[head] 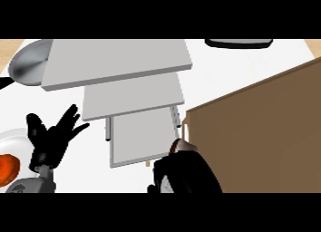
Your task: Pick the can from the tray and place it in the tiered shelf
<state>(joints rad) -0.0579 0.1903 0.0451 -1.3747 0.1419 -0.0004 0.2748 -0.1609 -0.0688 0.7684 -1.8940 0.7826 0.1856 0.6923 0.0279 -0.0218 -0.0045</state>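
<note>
While our left hand rests open at the lower left, fingers spread and pointing up and holding nothing, our right hand is curled around the can, whose dark top shows just above the fingers. The can sits at the lower right corner of the grey tiered shelf, touching or just beside the edge of its lowest level; we cannot tell which. To the right lies the brown tray, tilted in our view. A white plate with an orange food item sits beside the left hand, and a grey pan lies behind the shelf's left side.
</note>
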